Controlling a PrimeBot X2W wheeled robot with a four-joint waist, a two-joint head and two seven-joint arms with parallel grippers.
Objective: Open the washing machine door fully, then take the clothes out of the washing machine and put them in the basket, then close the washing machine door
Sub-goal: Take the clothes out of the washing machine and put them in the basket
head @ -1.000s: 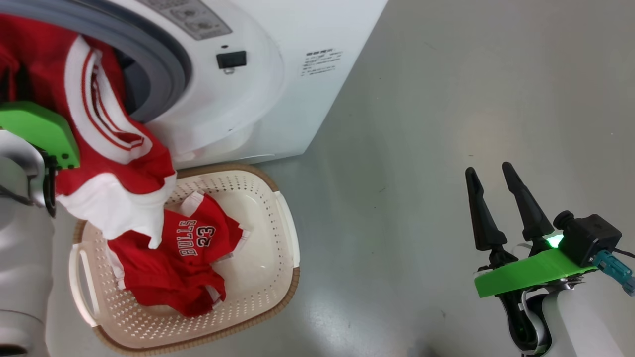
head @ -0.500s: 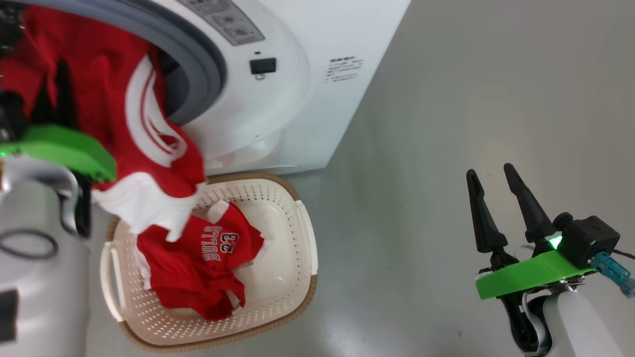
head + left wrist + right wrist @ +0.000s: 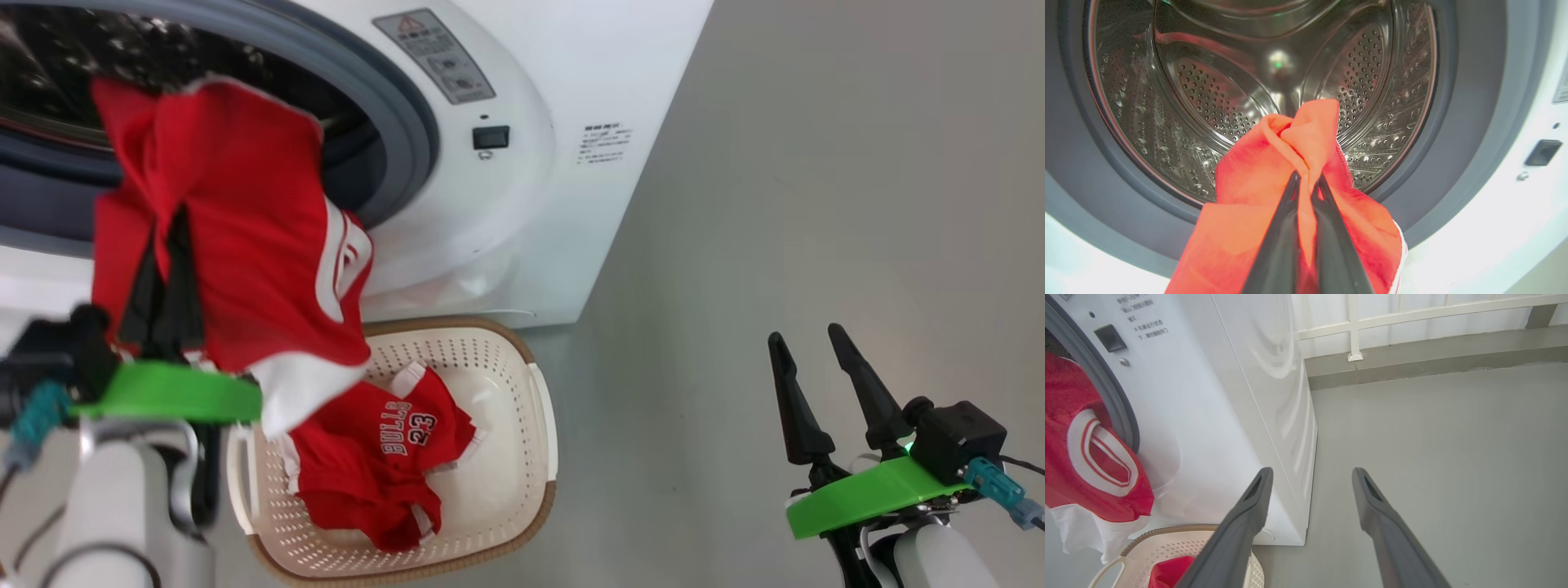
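Observation:
My left gripper (image 3: 167, 237) (image 3: 1306, 179) is shut on a red garment with white trim (image 3: 245, 237) (image 3: 1290, 163), holding it up in front of the washing machine's (image 3: 563, 73) grey-ringed opening. The garment's white hem hangs over the left end of the cream basket (image 3: 498, 490). A red "BULLS 23" jersey (image 3: 375, 457) lies in the basket. In the left wrist view the steel drum (image 3: 1208, 90) behind the garment looks bare. My right gripper (image 3: 804, 335) (image 3: 1310, 473) stands open over the floor to the right, holding nothing. The washing machine door is out of view.
The basket stands on the grey floor (image 3: 816, 163) right against the machine's front. In the right wrist view, a low grey kerb with a white railing (image 3: 1412, 322) runs along the far side, past the machine's side panel (image 3: 1274, 375).
The head camera has moved, shifting the whole picture right and down. My left gripper has drawn back from the drum with the red garment, which now hangs outside the opening.

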